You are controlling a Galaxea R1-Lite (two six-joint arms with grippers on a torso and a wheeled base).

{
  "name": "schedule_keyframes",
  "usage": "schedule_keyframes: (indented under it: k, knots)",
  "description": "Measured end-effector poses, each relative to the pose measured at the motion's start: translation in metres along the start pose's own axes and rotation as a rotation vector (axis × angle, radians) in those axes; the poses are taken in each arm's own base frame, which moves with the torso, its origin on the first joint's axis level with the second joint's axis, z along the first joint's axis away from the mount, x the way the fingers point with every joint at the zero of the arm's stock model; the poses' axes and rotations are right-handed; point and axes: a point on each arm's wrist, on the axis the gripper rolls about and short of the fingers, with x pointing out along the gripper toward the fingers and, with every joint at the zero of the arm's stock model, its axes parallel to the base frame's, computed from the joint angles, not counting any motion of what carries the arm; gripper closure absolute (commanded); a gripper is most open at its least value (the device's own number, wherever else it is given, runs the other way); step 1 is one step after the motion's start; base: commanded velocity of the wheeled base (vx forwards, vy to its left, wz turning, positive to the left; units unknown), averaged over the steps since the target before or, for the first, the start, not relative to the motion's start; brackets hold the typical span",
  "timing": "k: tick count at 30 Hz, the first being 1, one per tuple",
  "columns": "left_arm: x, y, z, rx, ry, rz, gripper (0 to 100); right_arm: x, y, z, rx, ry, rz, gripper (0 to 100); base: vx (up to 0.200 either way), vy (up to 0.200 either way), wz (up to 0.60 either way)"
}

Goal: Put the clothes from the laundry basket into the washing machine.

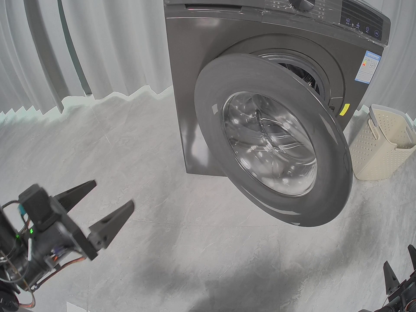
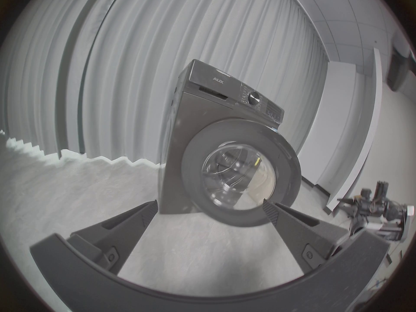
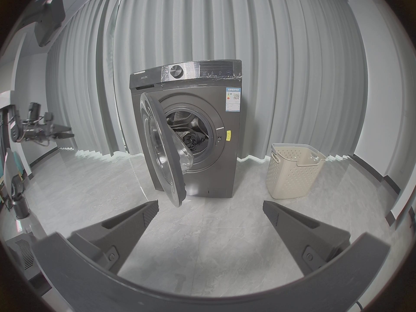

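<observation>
A grey front-loading washing machine (image 1: 242, 35) stands on the floor, its round door (image 1: 268, 139) swung open toward me. In the right wrist view, dark clothes (image 3: 193, 138) lie inside the drum of the washing machine (image 3: 216, 109). A cream laundry basket (image 1: 383, 146) stands to the machine's right, against the curtain; nothing shows above the rim of the laundry basket (image 3: 294, 170). My left gripper (image 1: 113, 201) hangs open and holds nothing, low at the left, well short of the door. My right gripper (image 1: 401, 265) is open at the lower right corner, far from the basket.
Pale pleated curtains (image 1: 99, 35) hang behind the machine and the basket. The open door (image 3: 167, 152) juts out over the grey tiled floor (image 1: 182, 248). Bare floor lies between both grippers and the machine.
</observation>
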Motion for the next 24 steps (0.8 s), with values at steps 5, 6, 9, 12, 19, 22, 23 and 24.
schedule_keyframes:
  k: [5,6,9,12,19,22,23,24]
  knots:
    - [-0.054,0.014,-0.018,0.046,0.032,0.079,0,0.0,0.0,0.0,0.0,0.0,0.0,0,0.0,0.0,0.0]
    - [-0.062,0.016,-0.02,0.052,0.035,0.097,0,0.0,0.0,0.0,0.0,0.0,-0.001,0,0.0,0.0,0.0]
    - [-0.087,0.021,-0.028,0.069,0.049,0.159,0,0.0,0.0,0.0,0.0,0.0,-0.002,0,0.0,0.0,0.0]
    - [-0.109,0.022,-0.04,0.08,0.074,0.218,0,0.0,0.0,0.0,0.0,0.0,-0.003,0,0.0,0.0,0.0]
    - [-0.151,0.018,-0.071,0.098,0.112,0.383,0,0.0,0.0,0.0,0.0,0.0,-0.004,0,0.0,0.0,0.0]
    - [-0.16,0.015,-0.079,0.11,0.088,0.47,0,0.0,0.0,0.0,0.0,0.0,-0.004,0,0.0,0.0,0.0]
    - [-0.161,0.014,-0.081,0.113,0.075,0.491,0,0.0,0.0,0.0,0.0,0.0,-0.004,0,0.0,0.0,0.0]
    - [-0.163,0.013,-0.082,0.114,0.062,0.512,0,0.0,0.0,0.0,0.0,0.0,-0.004,0,0.0,0.0,0.0]
